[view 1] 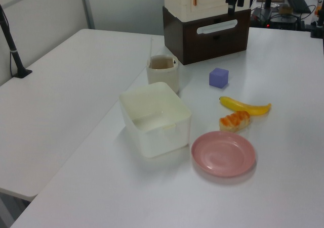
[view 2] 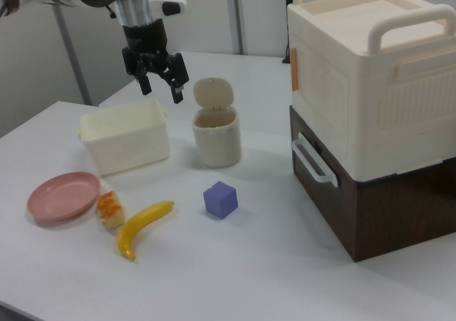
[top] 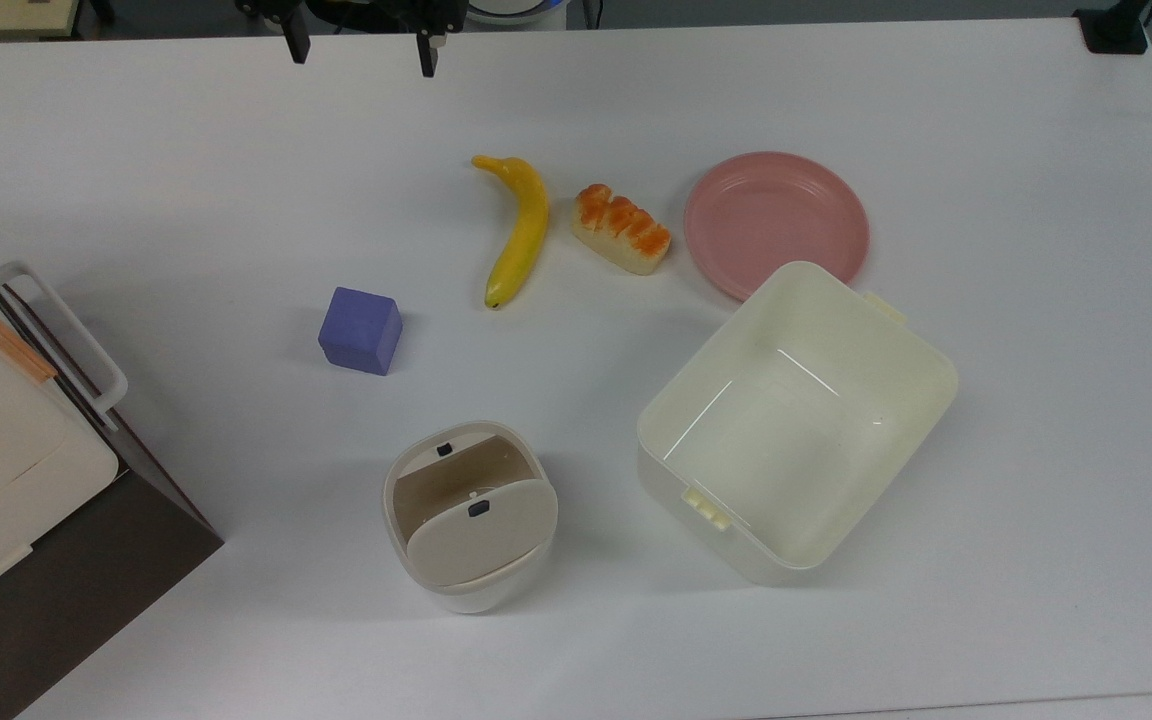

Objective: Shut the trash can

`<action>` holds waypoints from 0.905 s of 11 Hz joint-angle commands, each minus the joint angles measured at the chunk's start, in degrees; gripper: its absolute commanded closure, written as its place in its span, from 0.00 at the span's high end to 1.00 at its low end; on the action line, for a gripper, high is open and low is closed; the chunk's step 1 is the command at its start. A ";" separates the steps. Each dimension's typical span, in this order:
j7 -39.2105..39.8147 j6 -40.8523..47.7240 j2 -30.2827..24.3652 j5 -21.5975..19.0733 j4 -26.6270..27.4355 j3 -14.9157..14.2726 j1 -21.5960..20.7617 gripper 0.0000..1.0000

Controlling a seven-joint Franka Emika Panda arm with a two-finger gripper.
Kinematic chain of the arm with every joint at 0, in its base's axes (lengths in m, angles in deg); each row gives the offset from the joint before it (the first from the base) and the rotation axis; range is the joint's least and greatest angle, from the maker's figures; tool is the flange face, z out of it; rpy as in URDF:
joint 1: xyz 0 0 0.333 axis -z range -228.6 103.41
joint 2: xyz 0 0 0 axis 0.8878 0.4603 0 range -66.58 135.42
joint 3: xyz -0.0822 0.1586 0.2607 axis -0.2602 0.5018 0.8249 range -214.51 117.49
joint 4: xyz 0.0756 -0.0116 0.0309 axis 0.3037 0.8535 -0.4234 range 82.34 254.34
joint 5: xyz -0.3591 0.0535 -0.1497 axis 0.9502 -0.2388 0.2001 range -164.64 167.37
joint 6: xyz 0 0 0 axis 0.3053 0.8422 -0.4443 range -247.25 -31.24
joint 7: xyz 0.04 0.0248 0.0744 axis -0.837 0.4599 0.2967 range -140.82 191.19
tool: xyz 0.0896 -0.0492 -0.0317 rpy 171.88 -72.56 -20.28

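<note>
The trash can (top: 466, 520) stands near the counter's (top: 936, 120) front edge in the top view, its lid (view 2: 211, 93) tipped upright (nothing visible inside). The gripper (top: 356, 45), fingers spread and empty, hangs at the far edge, so the approach is barely begun; next it must reach the lid and push it down. The tub (top: 796, 420) beside it is empty.

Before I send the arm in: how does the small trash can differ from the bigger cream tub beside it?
The trash can has rounded sides and a beige hinged lid, standing raised with its black button showing; the tub is rectangular and has no lid. The trash can is clearly the smaller. Its body looks white with a beige interior, while the tub is cream throughout. Both stand upright and open on the white table, apart from each other.
</note>
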 commanded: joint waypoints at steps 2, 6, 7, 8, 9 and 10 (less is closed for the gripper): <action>-3.35 -3.00 -0.71 0.52 1.75 0.91 -0.66 0.46; -39.09 -34.33 3.23 20.89 10.89 7.86 -1.01 0.00; -46.01 -37.69 4.12 22.31 10.55 7.86 -0.84 0.00; -49.12 -41.38 4.74 21.89 10.46 7.86 -0.57 0.00; -53.94 -45.25 6.14 21.80 9.41 7.69 -0.57 0.00; -59.38 -47.72 8.85 21.88 6.62 7.42 -0.83 0.00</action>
